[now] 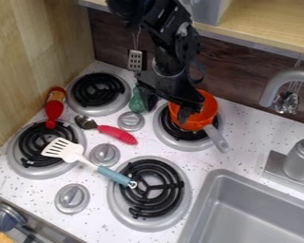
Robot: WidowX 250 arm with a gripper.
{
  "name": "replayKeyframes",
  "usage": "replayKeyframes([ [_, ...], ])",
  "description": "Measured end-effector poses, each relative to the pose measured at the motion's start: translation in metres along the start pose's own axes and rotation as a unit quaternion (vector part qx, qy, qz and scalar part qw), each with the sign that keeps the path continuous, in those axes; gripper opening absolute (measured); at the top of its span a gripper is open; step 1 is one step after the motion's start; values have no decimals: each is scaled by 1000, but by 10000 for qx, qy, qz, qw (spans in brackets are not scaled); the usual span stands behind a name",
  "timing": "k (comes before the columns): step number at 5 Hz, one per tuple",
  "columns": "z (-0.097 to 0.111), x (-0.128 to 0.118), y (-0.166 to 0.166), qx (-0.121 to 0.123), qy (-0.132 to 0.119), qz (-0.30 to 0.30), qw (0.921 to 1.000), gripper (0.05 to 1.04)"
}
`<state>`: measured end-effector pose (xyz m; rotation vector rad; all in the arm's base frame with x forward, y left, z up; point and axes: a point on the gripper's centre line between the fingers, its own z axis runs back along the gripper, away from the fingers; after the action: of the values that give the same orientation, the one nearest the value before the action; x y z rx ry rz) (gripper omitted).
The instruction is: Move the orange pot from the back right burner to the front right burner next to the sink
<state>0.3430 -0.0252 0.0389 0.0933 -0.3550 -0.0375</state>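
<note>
I look first at my pincer (167, 110), which hangs in the upper middle of the frame. It is open, the two fingers standing well apart, and I see nothing gripped. One finger is just beside the green thing (137, 100); the other overlaps the inside of the orange pot (208, 102) in my view, so the near part of the pot's rim lies in the gap. Whether a finger touches the pot, I cannot tell. The spread looks useful to me, because it leaves a finger on each side of this wall.

The orange pot sits on the burner right of the upper centre, its mouth upward. Its grey handle (216, 138) points to the lower right, out from the coil, which I judge keeps it away from the fingers. The green thing is on the counter between the two upper burners, partly behind the pincer, and its shape I cannot make out.

Further to the left, the spoon (118, 134) with red handle lies flat across the counter between the knobs, perhaps simply put down there. The spatula (64, 150) has its white head over the left burner (28, 167) and its blue handle reaching the lower middle burner (182, 176), so it makes a kind of bridge. The red bottle (55, 105) lies at the left between two burners; maybe their rims help it not to roll. At the lower right is the grey sink (213, 192), with the tap (299, 159) behind it.
</note>
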Motion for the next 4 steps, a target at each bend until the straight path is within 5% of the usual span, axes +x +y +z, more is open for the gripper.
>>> replayKeyframes([
  [1, -9, -6, 0, 27, 139, 23, 9999, 999],
  [3, -30, 3, -46, 298, -323, 849, 9954, 999],
  [4, -33, 15, -68, 166, -173, 1117, 9935, 999],
])
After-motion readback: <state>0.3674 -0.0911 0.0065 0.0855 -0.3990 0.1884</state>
